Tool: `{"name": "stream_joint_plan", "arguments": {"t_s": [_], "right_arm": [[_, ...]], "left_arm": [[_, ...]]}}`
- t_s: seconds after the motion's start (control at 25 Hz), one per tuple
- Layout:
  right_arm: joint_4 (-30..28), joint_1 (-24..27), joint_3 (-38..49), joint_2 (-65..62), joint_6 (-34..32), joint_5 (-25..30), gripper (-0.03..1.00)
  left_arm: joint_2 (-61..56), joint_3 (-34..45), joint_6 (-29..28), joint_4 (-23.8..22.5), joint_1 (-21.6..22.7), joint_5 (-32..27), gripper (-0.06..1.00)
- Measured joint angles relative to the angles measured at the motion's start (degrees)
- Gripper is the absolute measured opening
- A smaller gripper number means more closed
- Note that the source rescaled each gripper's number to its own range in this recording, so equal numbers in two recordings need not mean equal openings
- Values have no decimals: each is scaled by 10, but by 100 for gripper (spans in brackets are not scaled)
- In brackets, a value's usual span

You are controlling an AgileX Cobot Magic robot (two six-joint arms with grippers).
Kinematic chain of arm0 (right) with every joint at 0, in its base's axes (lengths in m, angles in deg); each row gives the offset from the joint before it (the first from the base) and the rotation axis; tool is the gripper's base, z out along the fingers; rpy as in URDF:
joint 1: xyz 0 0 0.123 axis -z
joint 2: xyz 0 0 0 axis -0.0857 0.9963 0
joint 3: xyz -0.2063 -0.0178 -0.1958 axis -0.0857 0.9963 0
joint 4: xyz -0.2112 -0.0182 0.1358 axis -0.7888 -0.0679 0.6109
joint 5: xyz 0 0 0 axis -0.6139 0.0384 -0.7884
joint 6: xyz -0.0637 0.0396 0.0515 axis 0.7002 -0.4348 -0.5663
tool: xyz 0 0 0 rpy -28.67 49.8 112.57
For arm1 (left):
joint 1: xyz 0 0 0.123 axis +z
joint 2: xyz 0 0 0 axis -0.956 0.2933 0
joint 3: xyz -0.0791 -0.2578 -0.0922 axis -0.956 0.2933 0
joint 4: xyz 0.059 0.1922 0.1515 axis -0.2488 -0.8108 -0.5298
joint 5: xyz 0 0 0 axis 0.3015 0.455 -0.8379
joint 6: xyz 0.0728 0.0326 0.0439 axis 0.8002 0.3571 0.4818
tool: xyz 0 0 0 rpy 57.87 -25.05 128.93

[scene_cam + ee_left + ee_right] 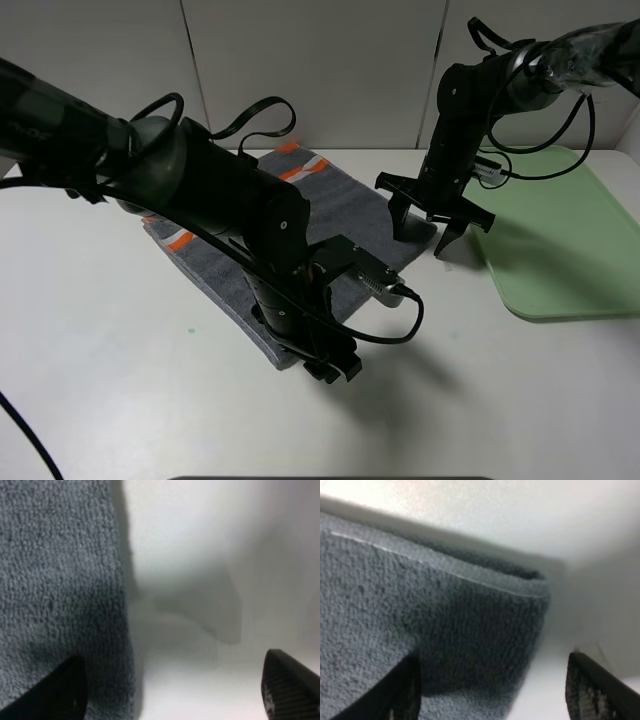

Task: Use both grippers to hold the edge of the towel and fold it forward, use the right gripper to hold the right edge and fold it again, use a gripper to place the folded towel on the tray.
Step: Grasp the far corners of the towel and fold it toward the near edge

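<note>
1. One white counter [120, 400] is seen, carrying everything; pale wall panels [320, 60] are ranged along its far side.
2. Two black jointed arms are counted. The bulkier left arm [200, 180] is stretched across the middle of the scene, so a large part of the cloth is hidden in the high view. The slimmer right arm [470, 110] is lowered from the far right. Black cables [250, 115] are looped over both.
3. One pale-green tray [560, 250] with a low rim is laid at the right, with nothing on it.
4. One towel [350, 200] is spread on the counter's middle, left of the tray and apart from it. It is of dark grey terry, laid at a slant, with orange-and-white stripes [300, 170] at its far-left end.
5. Two pincers are counted. The left pincer [175, 665] is held apart at the towel's near end, one finger over cloth, the other over bare counter. The right pincer [492, 662] is likewise held apart, astride the towel's right corner; nothing is clamped by either.
6. A thin pale edge of the towel [470, 577] is seen stitched along the corner.
</note>
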Motion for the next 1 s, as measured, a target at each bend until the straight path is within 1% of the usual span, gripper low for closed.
{"name": "stream_joint_plan", "arguments": {"t_s": [0.28, 0.44, 0.56, 0.76, 0.84, 0.92, 1.0], "right_arm": [[-4, 0, -1, 7, 3, 0, 67], [2, 0, -3, 11, 17, 1, 67], [5, 0, -3, 12, 24, 1, 67], [6, 0, -3, 12, 31, 1, 67], [6, 0, -3, 13, 33, 2, 64], [3, 1, -3, 13, 34, 5, 60], [2, 2, -3, 13, 34, 7, 54]], "left_arm": [[0, 0, 0, 0, 0, 0, 69], [1, 0, 0, -15, 0, 6, 69], [14, 0, -1, -16, 0, 10, 69], [32, -8, -8, -24, 0, -5, 67], [35, -10, -9, -29, 0, -10, 63], [37, -11, -11, -37, 0, -11, 57], [38, -11, -11, -45, 1, -11, 49]]}}
